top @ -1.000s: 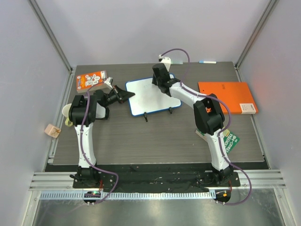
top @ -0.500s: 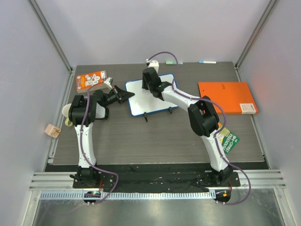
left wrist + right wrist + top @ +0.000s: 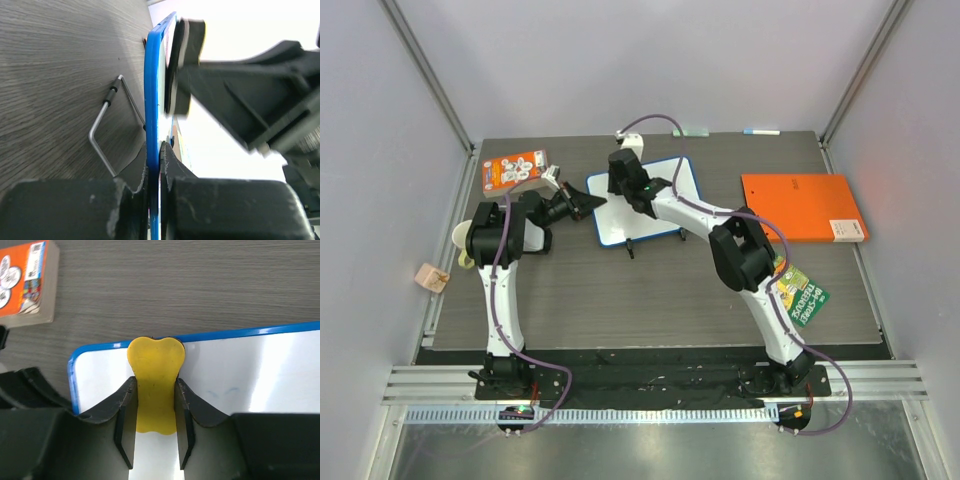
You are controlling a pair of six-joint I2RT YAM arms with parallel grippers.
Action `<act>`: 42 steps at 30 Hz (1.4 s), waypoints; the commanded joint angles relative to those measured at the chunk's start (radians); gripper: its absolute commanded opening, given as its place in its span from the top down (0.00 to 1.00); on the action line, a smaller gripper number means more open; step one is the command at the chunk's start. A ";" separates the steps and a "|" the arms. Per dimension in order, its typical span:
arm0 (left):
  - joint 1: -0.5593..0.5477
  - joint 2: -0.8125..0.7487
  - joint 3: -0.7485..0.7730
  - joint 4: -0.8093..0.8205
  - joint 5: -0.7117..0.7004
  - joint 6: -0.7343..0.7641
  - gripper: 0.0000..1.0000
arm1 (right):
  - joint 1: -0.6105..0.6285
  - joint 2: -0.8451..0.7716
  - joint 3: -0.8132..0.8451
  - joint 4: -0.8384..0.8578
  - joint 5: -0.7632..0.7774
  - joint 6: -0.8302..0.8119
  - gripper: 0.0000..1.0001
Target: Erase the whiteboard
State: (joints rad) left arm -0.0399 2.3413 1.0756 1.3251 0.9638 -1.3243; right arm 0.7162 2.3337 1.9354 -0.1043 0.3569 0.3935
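The whiteboard (image 3: pixel 665 200), white with a thin blue frame, lies tilted on the table at centre back. My left gripper (image 3: pixel 590 204) is shut on its left edge; the left wrist view shows the blue frame (image 3: pixel 151 95) pinched between the jaws of the left gripper (image 3: pixel 154 167), with a wire foot (image 3: pixel 105 127) beneath. My right gripper (image 3: pixel 620 178) is shut on a yellow eraser (image 3: pixel 156 357), which presses on the whiteboard (image 3: pixel 250 370) at its far left corner. The right gripper (image 3: pixel 155 385) holds the eraser at its waist. Faint blue marks (image 3: pixel 225 391) remain on the white surface.
An orange card box (image 3: pixel 515 170) lies left of the board, also seen as the orange box (image 3: pixel 25 282). An orange folder (image 3: pixel 803 207) lies at the right, a green packet (image 3: pixel 804 298) by the right arm, a marker (image 3: pixel 760 131) at the back edge. A small beige cube (image 3: pixel 430 277) sits off the table's left side.
My right gripper has slid the eraser leftward across the board, from its right half to the far left corner. The left gripper has kept its hold on the edge.
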 commanded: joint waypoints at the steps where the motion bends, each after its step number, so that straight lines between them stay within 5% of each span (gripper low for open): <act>1: -0.009 0.006 -0.002 0.220 0.056 0.143 1.00 | -0.135 0.064 -0.108 -0.255 0.123 0.007 0.99; 8: -0.011 0.006 -0.002 0.221 0.055 0.143 1.00 | -0.164 0.087 -0.062 -0.359 0.246 -0.007 0.99; 14: -0.012 0.006 0.000 0.221 0.055 0.142 1.00 | -0.135 0.072 -0.095 -0.308 0.094 -0.027 0.99; 21: -0.014 0.007 0.001 0.221 0.055 0.142 1.00 | -0.037 0.049 -0.078 -0.356 0.086 -0.009 0.99; 32: -0.032 -0.011 0.018 0.221 0.056 0.154 1.00 | 0.008 -0.115 -0.433 -0.325 0.053 0.145 0.99; 42: -0.035 -0.086 -0.003 0.221 0.075 0.140 1.00 | 0.129 -0.094 -0.497 -0.282 0.022 0.212 0.99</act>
State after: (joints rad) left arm -0.0448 2.3238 1.0851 1.3399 0.9916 -1.2877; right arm 0.7822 2.0903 1.5288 -0.1547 0.5434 0.5514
